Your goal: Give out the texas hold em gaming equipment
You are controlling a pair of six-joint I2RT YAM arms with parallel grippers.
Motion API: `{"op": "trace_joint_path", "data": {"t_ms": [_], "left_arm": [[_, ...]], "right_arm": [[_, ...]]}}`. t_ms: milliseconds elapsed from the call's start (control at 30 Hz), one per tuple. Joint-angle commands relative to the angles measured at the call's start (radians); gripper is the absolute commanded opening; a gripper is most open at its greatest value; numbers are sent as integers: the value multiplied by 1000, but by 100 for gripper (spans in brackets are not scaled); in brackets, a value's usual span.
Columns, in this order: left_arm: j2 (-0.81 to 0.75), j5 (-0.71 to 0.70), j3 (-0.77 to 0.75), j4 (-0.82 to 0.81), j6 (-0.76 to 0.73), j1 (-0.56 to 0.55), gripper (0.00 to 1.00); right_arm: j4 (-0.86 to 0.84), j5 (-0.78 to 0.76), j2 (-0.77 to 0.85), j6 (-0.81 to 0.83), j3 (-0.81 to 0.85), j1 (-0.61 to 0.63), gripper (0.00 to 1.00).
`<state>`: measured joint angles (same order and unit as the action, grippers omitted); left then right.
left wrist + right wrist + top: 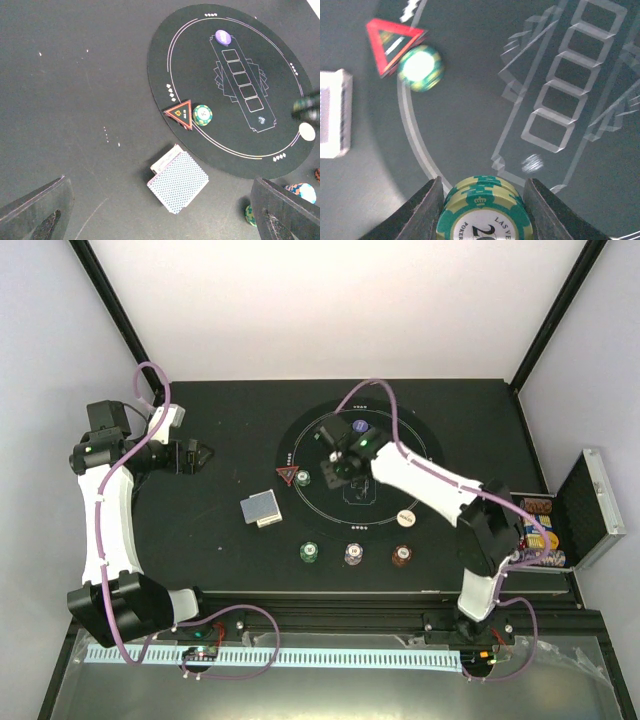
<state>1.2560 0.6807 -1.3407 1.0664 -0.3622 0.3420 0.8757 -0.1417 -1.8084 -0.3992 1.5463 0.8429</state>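
Note:
My right gripper [333,466] hovers over the round black mat [420,455], shut on a small stack of green chips [482,212]. A red triangle marker [288,476] and a single green chip [302,478] lie at the mat's left edge, also in the right wrist view [394,44]. A grey-blue-backed card deck [262,509] lies left of the mat. My left gripper [200,455] is open and empty, high above the bare table left of the deck [178,181]. A blue button [360,426] and a white button [406,517] sit on the mat.
Green [309,552], purple-white [354,554] and red-brown [401,555] chips lie in a row below the mat. The open silver case [595,510] with more chips stands at the right table edge. Black frame posts rise at the back corners.

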Motion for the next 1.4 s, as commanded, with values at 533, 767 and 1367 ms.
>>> {"op": "trace_joint_path", "data": {"t_ms": [533,767,1367], "left_arm": [[40,49,-37,12,-23,12,99],[69,43,-33,11,-27,11,99],[45,31,-50,34,-34,12,99]], "right_arm": [[94,7,-682,127,753,-473,3],[79,29,-767,125,819,-485,4],[135,7,-612,126,827,-472,73]]}}
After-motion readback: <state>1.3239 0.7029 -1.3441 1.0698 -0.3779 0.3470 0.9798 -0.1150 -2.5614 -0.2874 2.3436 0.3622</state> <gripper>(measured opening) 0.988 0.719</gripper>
